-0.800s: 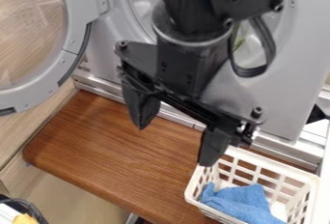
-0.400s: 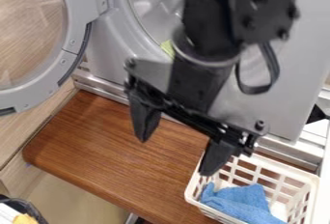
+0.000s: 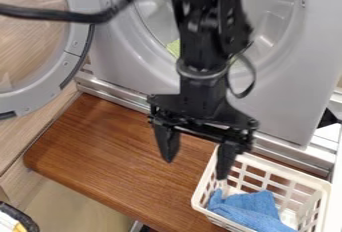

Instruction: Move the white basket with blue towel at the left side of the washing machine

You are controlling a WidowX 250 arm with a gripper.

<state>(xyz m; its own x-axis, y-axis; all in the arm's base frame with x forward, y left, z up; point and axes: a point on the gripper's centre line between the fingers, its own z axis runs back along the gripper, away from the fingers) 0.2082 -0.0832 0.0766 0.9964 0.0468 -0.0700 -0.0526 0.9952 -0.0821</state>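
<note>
**Arm (image 3: 208, 41) swung round, pincer (image 3: 196, 168) lower and closer to the basket (image 3: 287, 171)**

Step in hand: lining up for the grasp, I'd say. Basket not picked up.

Layout, big to small:
- washing machine (image 3: 280, 106): behind and above the pincer. Its door (image 3: 40, 96) stands open, up and to the pincer's left in the view.
- tabletop (image 3: 107, 156): brown wood, below the pincer and running off to its left.
- basket: white, just right of and below the pincer, by the tabletop's right end.
- pincer: open, nothing between its tips. Its right-hand tip overlaps the basket's far-left corner in the view; can't tell if it touches.
- towel (image 3: 250, 210): blue, bunched in the basket, below and right of the pincer.

Next move: shift a bit right, drop so the two tips straddle the basket's left rim, close, lift. Then carry left to the washing machine's left side. Risk: a tip lands on the rim or snags the lattice; the basket could tilt if held by one wall.

Vs earlier frame: pincer sits slightly right and lower, crossbar more level. Upper arm and its cable now reach in from upper left. Basket and towel unchanged.
</note>
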